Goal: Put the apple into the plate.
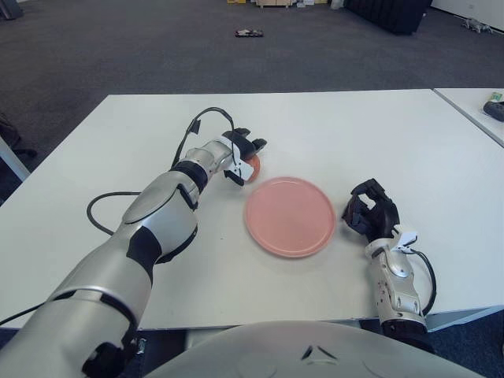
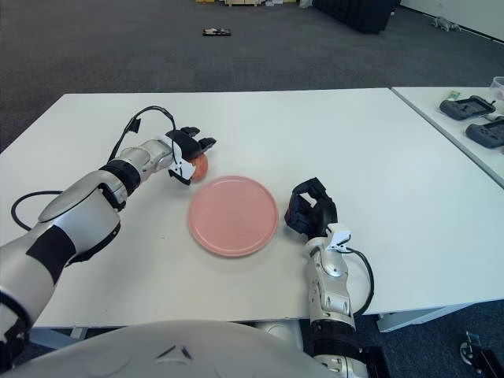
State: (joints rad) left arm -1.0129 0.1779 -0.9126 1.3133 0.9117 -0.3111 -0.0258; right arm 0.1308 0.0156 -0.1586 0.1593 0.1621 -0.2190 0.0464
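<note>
right hand [image 2: 309, 209] shows near the front edge of the white tabletop [image 1: 378, 134], just right of the round pink plastic plate [image 1: 290, 216], dark fingers curled, holding nothing. plate is bare. beyond its far-left rim, the left hand [image 1: 244, 161] is open around the small red-orange apple [image 1: 251, 168]. plate lies right of and nearer than the apple, close by; the left arm is the nearer one. most of the apple is hidden by fingers; whether it is lifted or touching the tabletop cannot be told.
</note>
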